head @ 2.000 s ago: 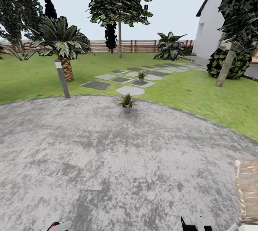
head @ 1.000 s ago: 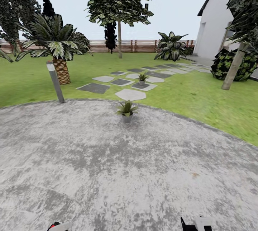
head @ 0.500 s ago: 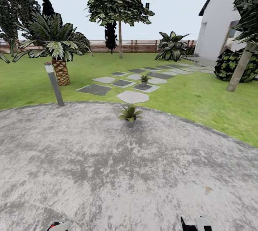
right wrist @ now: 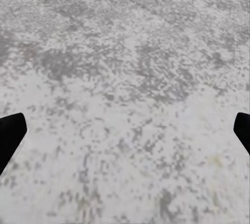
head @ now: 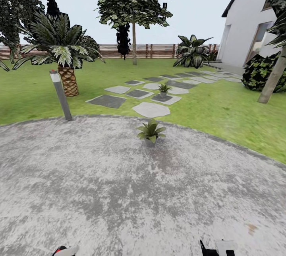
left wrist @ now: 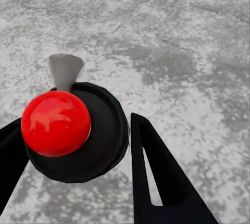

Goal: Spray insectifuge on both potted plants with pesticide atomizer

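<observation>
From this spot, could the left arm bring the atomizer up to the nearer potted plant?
Probably not yet. The nearer potted plant stands far across the paved patch; the left gripper, shut on the atomizer, is low by the robot. Nothing blocks the path.

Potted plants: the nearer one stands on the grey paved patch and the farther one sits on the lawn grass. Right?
Not quite. The head view shows the farther potted plant on a grey stepping stone, not on grass. The nearer potted plant does stand on the paved patch.

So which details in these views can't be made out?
- Atomizer body: in the left wrist view its red ball and black cap hide it.
- Right pincer: fingertips cut off by both side edges.
- Farther small grey-potted green plant: too small in the head view for leaf detail.
</observation>
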`<state>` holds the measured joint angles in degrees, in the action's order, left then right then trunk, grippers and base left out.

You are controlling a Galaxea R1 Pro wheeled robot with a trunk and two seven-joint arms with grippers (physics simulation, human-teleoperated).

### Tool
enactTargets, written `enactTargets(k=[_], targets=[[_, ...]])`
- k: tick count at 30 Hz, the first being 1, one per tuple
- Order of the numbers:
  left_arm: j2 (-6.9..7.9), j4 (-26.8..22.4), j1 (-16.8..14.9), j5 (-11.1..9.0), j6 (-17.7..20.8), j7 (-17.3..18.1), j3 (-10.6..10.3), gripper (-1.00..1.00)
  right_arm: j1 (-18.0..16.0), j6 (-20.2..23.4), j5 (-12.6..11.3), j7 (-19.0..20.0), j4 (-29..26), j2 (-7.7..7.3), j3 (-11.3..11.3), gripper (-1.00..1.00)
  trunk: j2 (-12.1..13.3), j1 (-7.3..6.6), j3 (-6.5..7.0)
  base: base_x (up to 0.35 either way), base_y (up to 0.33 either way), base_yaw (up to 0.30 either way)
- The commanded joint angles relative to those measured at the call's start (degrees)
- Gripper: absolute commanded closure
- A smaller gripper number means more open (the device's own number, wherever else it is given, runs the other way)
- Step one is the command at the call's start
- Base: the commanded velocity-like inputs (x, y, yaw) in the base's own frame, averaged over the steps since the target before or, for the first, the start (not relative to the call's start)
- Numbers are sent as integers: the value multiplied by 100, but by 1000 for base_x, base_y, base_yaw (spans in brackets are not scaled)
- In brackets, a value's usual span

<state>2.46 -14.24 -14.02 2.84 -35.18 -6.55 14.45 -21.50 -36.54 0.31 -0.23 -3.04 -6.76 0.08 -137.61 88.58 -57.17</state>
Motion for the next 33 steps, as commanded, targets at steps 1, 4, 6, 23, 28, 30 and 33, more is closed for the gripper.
enactTargets(k=[1,4,6,23,28,30,33], targets=[[0,6,-4,33,-16,-39,-4,100,-4,-19,4,0,5,1,1,-100,-2,2,-5,286,229,0],[0,5,-4,33,-16,-39,-4,100,-4,-19,4,4,5,6,1,-100,-2,2,-5,285,231,-20],[0,6,-4,33,-16,-39,-4,100,-4,-19,4,5,5,7,1,-100,-2,2,-5,284,233,-132],[0,6,-4,33,-16,-39,-4,100,-4,-19,4,5,7,8,1,-100,-2,2,-5,278,240,-254],[0,2,-4,33,-16,-39,-4,100,-4,-19,4,5,6,8,1,-100,-2,2,-5,262,249,-263],[0,1,-4,33,-16,-39,-4,100,-4,-19,4,5,5,8,1,-100,-2,2,-5,250,256,-263],[0,0,-4,33,-16,-39,-4,100,-4,-19,4,5,6,8,1,-100,-2,2,-5,243,268,-263]])
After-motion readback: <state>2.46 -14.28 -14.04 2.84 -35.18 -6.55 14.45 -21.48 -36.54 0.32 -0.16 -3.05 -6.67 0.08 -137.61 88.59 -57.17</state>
